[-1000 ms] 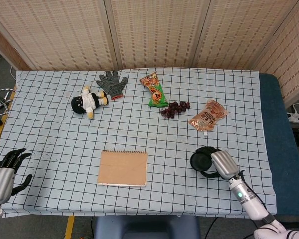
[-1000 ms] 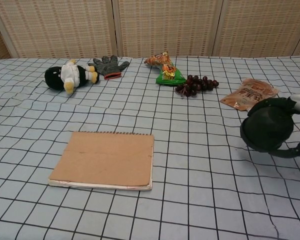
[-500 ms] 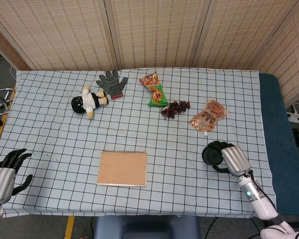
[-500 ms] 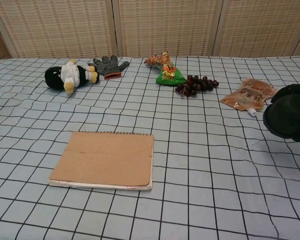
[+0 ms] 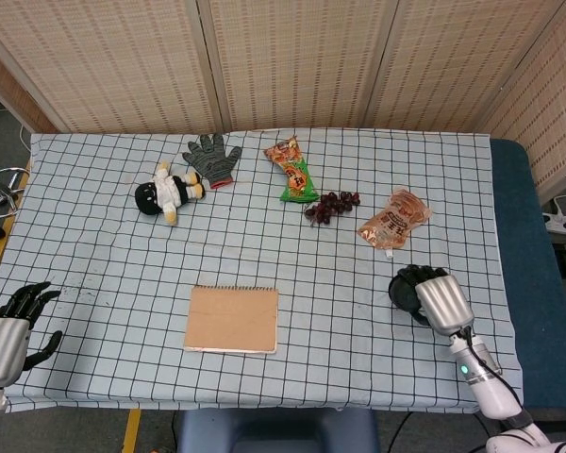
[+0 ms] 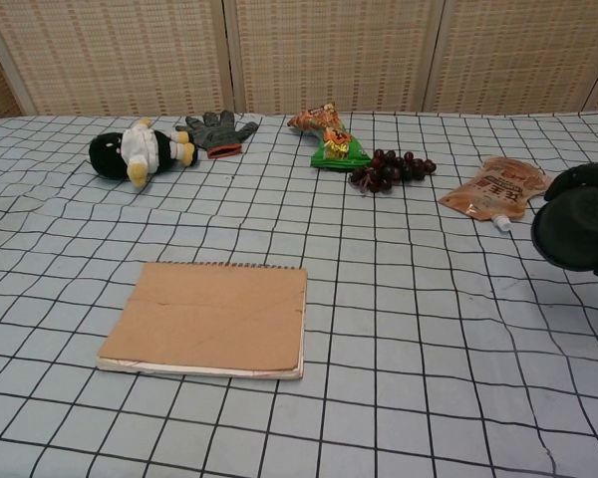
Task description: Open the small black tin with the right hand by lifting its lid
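Change: over the last sec the R hand has been carrying the tin sideways, away from the notebook and toward the table's right edge. The hand is still moving quickly, though betw. half a sec ago and now the tin's place in view has barely changed. In chest view the tin is now sitting at the far right of frame, partly cut off, just below the pouch.

Meaning for task: nothing black is staying behind on the cloth where the hand was, so it's prob. the whole tin that's moving, not just the lid. No gap or seam betw. lid and body is showing in either view, so I'm judging the lid as not yet lifted. This looks like repositioning, w/ the opening step still to come. Can't tell if the tin is resting on the cloth or being held just above it.

R hand: fingers are wrapping round the tin from the right side and grasping it, w/ the hand's back facing the head cam. Fingertip placement on the rim is hidden.

L hand: hanging at the near left corner, fingers spread, gripping nothing, well apart from everything.
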You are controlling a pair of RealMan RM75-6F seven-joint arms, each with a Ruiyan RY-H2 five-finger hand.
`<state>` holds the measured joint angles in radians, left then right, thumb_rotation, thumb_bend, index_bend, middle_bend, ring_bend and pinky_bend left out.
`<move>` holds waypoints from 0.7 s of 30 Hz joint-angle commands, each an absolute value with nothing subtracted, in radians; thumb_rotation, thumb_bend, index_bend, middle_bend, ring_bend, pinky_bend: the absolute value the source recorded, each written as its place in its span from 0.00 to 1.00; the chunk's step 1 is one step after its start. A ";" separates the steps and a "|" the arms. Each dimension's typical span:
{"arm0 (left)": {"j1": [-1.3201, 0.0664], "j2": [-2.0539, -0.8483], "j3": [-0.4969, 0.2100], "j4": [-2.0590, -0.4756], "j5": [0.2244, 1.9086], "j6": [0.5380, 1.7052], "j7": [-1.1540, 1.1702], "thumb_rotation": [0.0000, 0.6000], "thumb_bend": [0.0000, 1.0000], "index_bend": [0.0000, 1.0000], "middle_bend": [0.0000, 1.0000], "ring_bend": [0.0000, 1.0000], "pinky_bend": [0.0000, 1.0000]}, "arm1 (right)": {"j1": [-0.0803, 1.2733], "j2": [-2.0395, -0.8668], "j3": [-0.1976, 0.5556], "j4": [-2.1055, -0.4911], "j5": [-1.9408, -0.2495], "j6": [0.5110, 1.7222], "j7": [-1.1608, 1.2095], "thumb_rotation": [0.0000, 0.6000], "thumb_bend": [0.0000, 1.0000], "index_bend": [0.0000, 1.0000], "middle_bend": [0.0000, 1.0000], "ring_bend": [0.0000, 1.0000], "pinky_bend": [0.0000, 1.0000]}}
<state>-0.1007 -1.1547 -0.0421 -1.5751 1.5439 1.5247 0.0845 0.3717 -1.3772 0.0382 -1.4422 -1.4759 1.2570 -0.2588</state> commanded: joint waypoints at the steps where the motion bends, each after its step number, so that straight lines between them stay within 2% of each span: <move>1: -0.101 -1.155 -0.042 -1.575 1.543 1.524 0.086 1.00 0.34 0.23 0.14 0.13 0.41 | 0.420 -1.397 -0.045 -1.295 -1.807 1.405 0.536 1.00 0.12 0.57 0.45 0.30 0.44; 4: -0.101 -1.156 -0.042 -1.574 1.544 1.524 0.088 1.00 0.34 0.23 0.14 0.13 0.41 | 0.422 -1.412 -0.056 -1.248 -1.832 1.456 0.642 1.00 0.12 0.57 0.45 0.30 0.46; 8: -0.101 -1.157 -0.040 -1.575 1.545 1.523 0.091 1.00 0.34 0.23 0.14 0.13 0.41 | 0.421 -1.395 -0.057 -1.238 -1.800 1.431 0.625 1.00 0.12 0.57 0.45 0.30 0.46; 16: -0.104 -1.157 -0.040 -1.575 1.543 1.516 0.092 1.00 0.34 0.23 0.14 0.13 0.41 | 0.384 -1.391 0.018 -1.257 -1.563 1.270 0.113 1.00 0.12 0.59 0.45 0.30 0.56; 21: -0.104 -1.156 -0.039 -1.577 1.547 1.518 0.091 1.00 0.34 0.23 0.14 0.13 0.41 | 0.381 -1.420 0.047 -1.242 -1.476 1.219 -0.020 1.00 0.12 0.60 0.45 0.30 0.56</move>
<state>-0.1045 -1.1560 -0.0395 -1.5771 1.5466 1.5183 0.0914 0.3925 -1.3961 0.0049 -1.2761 -1.6116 1.3056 0.3546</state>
